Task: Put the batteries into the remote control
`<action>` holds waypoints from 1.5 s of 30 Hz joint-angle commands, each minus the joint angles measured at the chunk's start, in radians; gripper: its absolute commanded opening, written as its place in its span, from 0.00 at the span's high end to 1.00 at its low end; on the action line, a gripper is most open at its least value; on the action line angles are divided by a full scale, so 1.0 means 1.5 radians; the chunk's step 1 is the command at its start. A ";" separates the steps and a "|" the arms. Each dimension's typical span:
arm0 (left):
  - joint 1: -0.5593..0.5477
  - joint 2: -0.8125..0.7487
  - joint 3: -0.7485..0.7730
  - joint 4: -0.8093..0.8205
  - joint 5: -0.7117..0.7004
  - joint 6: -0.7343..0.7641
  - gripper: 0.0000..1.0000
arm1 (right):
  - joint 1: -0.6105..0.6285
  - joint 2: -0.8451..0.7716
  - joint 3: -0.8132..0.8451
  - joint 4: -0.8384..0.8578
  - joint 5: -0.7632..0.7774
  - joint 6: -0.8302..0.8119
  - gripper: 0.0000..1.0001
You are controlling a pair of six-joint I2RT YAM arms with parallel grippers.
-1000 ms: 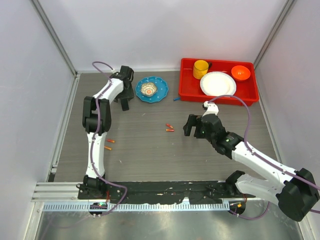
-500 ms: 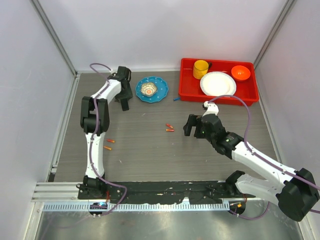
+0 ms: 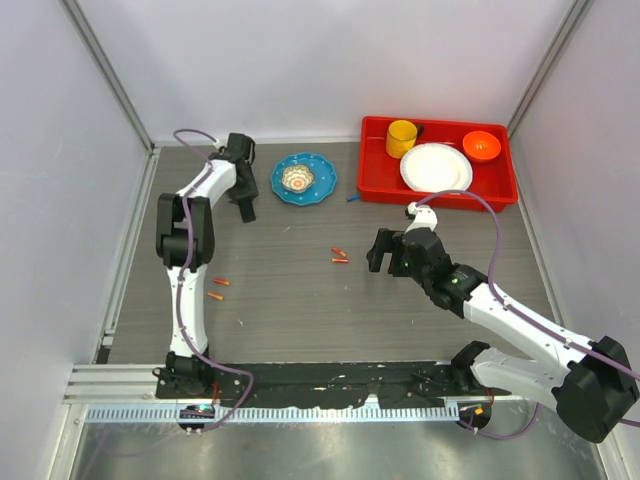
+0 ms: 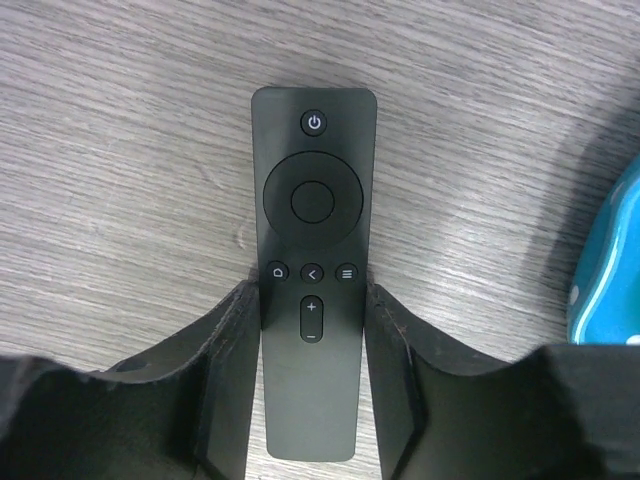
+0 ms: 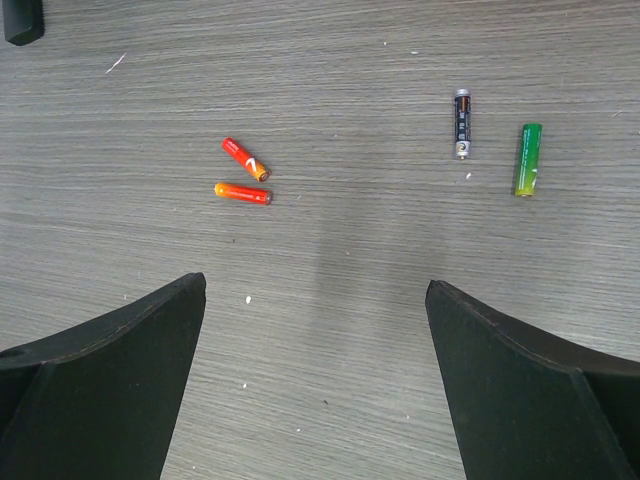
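Observation:
The remote control (image 4: 313, 200) is a slim black bar lying button side up on the wooden table. My left gripper (image 4: 310, 290) straddles its lower half, and both fingertips touch its long sides. In the top view the left gripper (image 3: 243, 203) sits at the far left, beside the blue plate, and hides part of the remote. Two orange-red batteries (image 5: 244, 176) lie ahead of my right gripper (image 5: 315, 290), which hangs wide open above the bare table with nothing in it. From above, this pair (image 3: 339, 255) lies left of the right gripper (image 3: 380, 250). Another orange pair (image 3: 218, 289) lies near the left arm.
A black battery (image 5: 461, 123) and a green one (image 5: 527, 159) lie further out. A small black piece (image 5: 22, 20) sits at the corner. A blue plate (image 3: 322, 190) holds a small bowl. A red tray (image 3: 375, 190) holds a yellow cup, a white plate and an orange bowl.
The left gripper's jaws have closed in onto the remote's sides, and that arm has shifted slightly left. The right arm has not moved.

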State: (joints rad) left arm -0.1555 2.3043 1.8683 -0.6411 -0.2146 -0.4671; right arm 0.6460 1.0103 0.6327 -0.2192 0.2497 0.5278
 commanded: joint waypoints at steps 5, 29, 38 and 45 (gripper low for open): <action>0.003 -0.050 -0.053 0.009 0.111 -0.024 0.69 | 0.000 -0.012 0.022 -0.002 0.005 0.011 0.03; -0.081 -0.789 -0.907 1.006 0.519 -0.475 1.00 | -0.002 -0.066 -0.027 0.254 -0.309 0.131 0.00; -0.097 -0.812 -1.059 1.349 0.494 -0.571 1.00 | -0.002 -0.057 -0.147 0.487 -0.451 0.264 0.00; -0.111 -0.787 -1.083 1.458 0.497 -0.620 1.00 | 0.008 -0.078 -0.166 0.550 -0.437 0.312 0.00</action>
State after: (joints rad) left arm -0.3054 1.1370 0.2478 1.2385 0.5343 -1.3491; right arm 0.6476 0.9272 0.3676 0.4614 -0.3908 0.9363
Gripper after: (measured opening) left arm 0.406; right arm 0.996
